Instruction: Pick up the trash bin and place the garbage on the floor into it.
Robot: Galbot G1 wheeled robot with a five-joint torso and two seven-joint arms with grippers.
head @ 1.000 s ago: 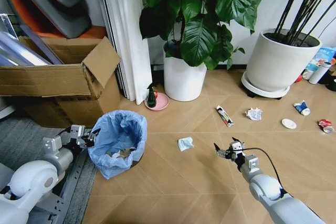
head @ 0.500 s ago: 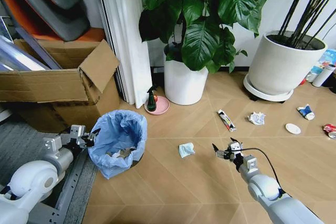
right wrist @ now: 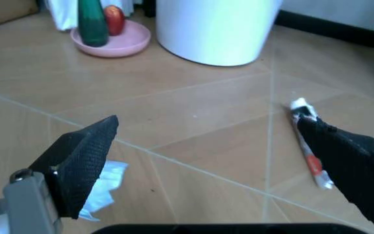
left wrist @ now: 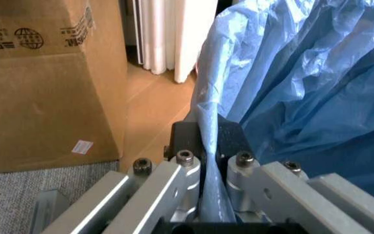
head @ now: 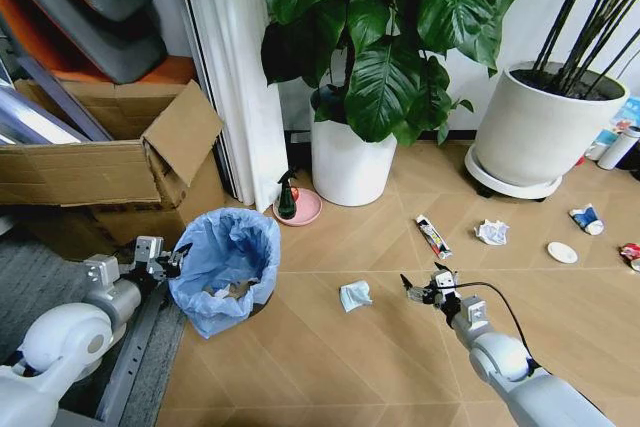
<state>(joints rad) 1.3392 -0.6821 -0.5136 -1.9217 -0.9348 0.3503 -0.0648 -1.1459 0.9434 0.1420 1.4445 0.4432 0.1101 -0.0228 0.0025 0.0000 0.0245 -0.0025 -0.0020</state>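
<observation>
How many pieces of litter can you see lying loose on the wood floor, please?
6: a pale crumpled paper wad nearest the bin, a long white printed wrapper, a white paper wad, a white disc, a blue-white packet, and a red-white can at the edge. More may lie outside view.

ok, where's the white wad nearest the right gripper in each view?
Head: wad on the floor, centre, just left of the right gripper.
Left wrist: not in it.
Right wrist: wad partly behind one fingertip.
Shared landmark: pink dish, in head and right wrist views.
</observation>
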